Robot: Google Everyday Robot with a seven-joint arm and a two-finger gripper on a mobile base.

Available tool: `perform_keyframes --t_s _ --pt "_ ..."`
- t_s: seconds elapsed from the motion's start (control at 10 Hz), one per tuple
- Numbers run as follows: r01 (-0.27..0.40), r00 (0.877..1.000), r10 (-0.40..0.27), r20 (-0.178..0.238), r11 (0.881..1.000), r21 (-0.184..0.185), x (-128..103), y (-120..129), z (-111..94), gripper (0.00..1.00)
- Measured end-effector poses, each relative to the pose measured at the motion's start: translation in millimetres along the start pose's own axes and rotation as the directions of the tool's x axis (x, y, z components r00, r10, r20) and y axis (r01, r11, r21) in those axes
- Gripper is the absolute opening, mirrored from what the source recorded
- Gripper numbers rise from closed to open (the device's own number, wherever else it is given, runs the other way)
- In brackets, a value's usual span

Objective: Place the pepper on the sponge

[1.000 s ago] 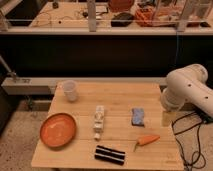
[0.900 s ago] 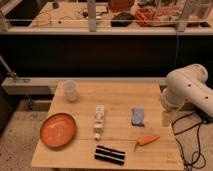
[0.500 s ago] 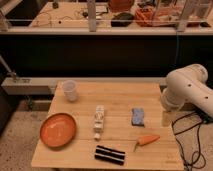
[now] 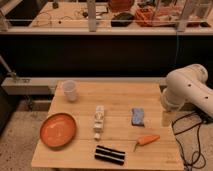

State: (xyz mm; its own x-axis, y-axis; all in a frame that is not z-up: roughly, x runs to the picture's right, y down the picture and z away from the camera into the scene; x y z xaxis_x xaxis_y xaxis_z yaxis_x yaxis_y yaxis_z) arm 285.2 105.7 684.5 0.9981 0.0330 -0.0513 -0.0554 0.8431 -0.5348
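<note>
Observed pepper (image 4: 146,140) flat on wooden table (image 4: 125,95), lower right of frame, near sponge (image 4: 137,116) but not on it. Placement left to do. Noted gripper (image 4: 168,118) at right table edge, spread wide, empty.

The hand (image 4: 168,118) hangs blurred beside the table's (image 4: 125,95) right edge.

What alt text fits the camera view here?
A pepper lies on a wooden table near a blue sponge, not touching it; the robot's tool hangs by the table's right edge. A plate, cup and striped block sit further left.
</note>
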Motion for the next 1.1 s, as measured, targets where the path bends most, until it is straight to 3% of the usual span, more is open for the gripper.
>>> perform_keyframes --t_s 0.5,0.7,1.1 --pt "0.003 1.000 -0.003 0.002 1.000 -0.001 0 0 0 0.80" --pt "0.028 0.998 -0.026 0.059 0.999 -0.036 -15 14 3 0.80" --pt "0.042 0.995 -0.037 0.095 0.997 -0.058 -20 25 7 0.80"
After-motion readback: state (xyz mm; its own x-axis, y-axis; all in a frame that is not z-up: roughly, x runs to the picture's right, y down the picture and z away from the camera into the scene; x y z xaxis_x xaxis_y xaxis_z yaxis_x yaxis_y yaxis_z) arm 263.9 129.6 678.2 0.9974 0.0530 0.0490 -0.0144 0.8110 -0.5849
